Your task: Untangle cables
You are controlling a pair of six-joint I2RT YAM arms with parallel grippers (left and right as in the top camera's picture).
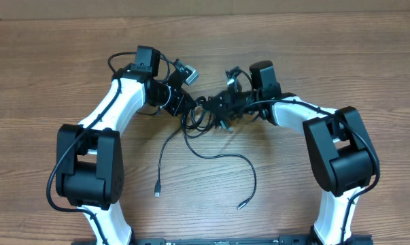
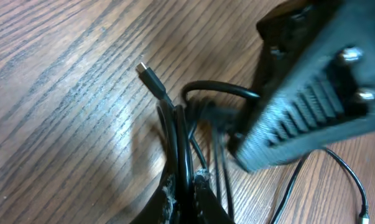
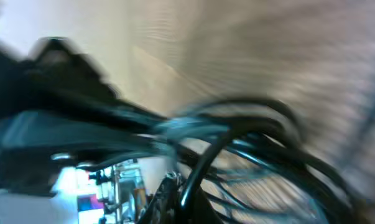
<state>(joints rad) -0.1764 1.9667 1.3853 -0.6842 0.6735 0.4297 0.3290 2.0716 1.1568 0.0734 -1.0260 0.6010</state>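
Black cables (image 1: 206,116) bunched on the wooden table (image 1: 55,61), left gripper (image 2: 186,186) pinching some of them tight, bunch touching the left gripper, right gripper (image 1: 224,109) squeezed shut across the bunch from the left gripper, too blurry to tell what it holds

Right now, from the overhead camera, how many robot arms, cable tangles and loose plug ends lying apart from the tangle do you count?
white robot arms: 2
black cable tangle: 1
loose plug ends: 2
Total: 5
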